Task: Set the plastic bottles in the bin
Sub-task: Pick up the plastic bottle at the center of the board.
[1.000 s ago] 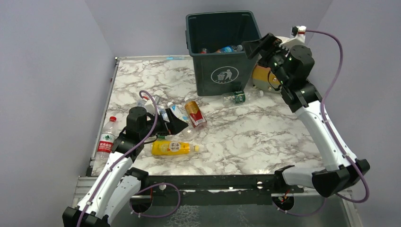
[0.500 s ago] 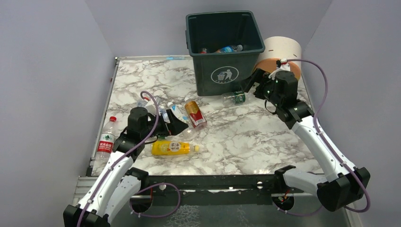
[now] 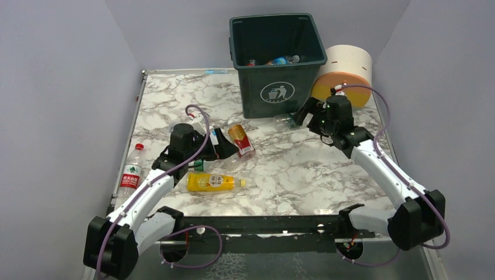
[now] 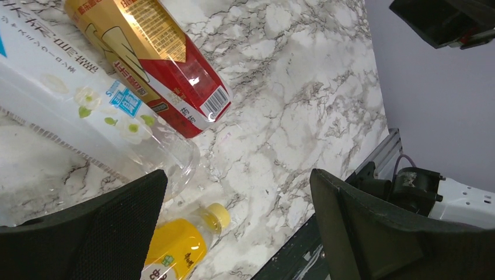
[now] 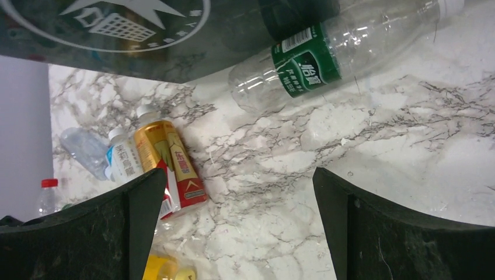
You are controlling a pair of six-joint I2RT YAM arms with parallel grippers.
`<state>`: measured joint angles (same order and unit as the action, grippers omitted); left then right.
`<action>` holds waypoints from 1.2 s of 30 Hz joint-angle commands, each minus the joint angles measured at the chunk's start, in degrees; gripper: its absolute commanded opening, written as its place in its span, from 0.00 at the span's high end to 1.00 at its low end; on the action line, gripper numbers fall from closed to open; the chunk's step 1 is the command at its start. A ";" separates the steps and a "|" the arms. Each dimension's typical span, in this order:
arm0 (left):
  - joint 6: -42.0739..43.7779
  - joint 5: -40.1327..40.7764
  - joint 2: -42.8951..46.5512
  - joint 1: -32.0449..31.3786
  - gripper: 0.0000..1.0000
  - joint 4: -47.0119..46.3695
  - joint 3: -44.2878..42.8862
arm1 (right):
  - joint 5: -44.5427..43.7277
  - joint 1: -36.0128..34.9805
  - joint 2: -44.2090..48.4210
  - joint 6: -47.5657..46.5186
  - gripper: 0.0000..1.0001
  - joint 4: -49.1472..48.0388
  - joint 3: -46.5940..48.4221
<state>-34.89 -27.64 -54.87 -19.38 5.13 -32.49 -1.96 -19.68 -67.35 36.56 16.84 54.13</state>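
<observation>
The dark green bin (image 3: 274, 87) stands at the back of the table with a few plastic bottles (image 3: 284, 59) inside. My right gripper (image 3: 304, 114) hangs open, well above the table beside a clear green-labelled bottle (image 5: 327, 55) that lies against the bin's front (image 5: 117, 35). My left gripper (image 3: 226, 150) is open too, empty, just above a cluster of bottles. The left wrist view shows a red-and-gold bottle (image 4: 152, 52), a clear white-labelled bottle (image 4: 87, 111) at the left finger and a yellow-orange bottle (image 4: 181, 245) below the open jaws (image 4: 239, 221).
A cream-and-orange cylinder (image 3: 344, 73) lies to the right of the bin, behind the right arm. A clear red-capped bottle (image 3: 132, 170) lies at the table's left edge. Grey walls close in the left, back and right sides. The black frame rail (image 3: 262, 224) runs along the near edge.
My right arm came down from the bin's rim toward the table beside the green-labelled bottle. The left arm pushed forward and to the right over the bottle cluster. Both grippers stayed open.
</observation>
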 commanded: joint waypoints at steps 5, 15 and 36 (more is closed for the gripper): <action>-3.08 0.97 -2.20 -3.37 0.01 -9.46 -1.08 | 1.82 3.51 -9.37 8.90 0.01 -2.16 -0.62; -6.01 2.74 -0.10 -5.22 0.01 -10.84 0.93 | 5.03 6.12 -17.88 25.40 0.06 -10.05 -4.36; -5.63 1.82 0.26 -5.32 0.01 -11.01 1.01 | -2.43 6.06 -28.21 43.35 0.10 -18.11 -3.94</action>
<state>-40.91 -26.06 -55.18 -24.49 -3.90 -31.99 -0.51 -13.76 -93.86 75.72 2.15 49.89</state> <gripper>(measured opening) 0.991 0.904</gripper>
